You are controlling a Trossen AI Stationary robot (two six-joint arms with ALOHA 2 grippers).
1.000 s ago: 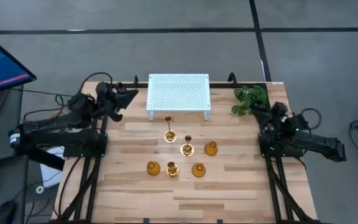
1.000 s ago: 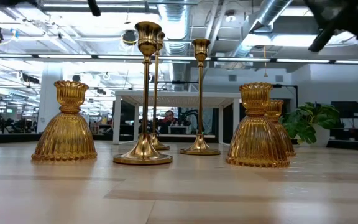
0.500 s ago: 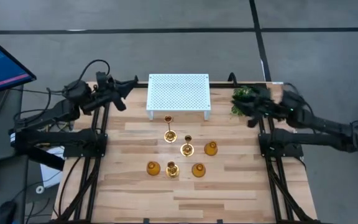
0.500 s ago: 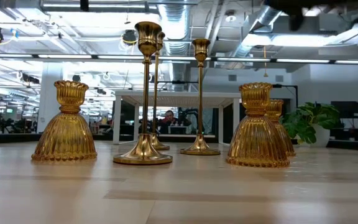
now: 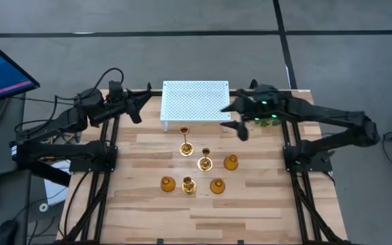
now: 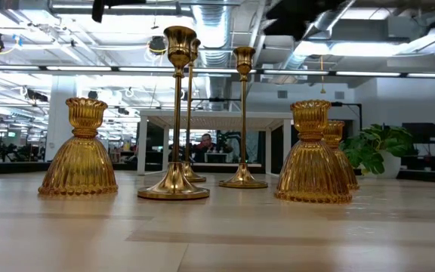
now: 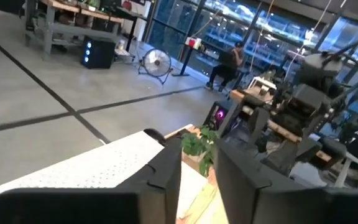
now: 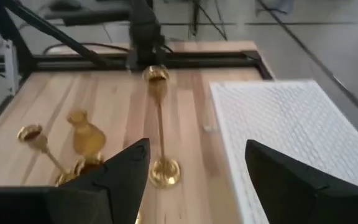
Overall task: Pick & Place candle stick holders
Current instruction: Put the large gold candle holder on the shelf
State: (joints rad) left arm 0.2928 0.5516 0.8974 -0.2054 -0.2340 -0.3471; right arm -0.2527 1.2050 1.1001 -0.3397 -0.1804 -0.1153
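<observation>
Right gripper [image 5: 235,121] hangs spread, holding nothing, by the white stand's [image 5: 194,100] right end near the bench [image 5: 250,204] back edge; left gripper [image 5: 141,105] sits at the back-left corner, fingers slightly parted; six candle stick holders [image 5: 197,165] cluster mid-bench. Low view: holders [image 6: 195,121] upright, plant [image 6: 380,147] behind. Left wrist: fingers [image 7: 166,180] narrowly apart. Right wrist: fingers [image 8: 129,171] wide.
</observation>
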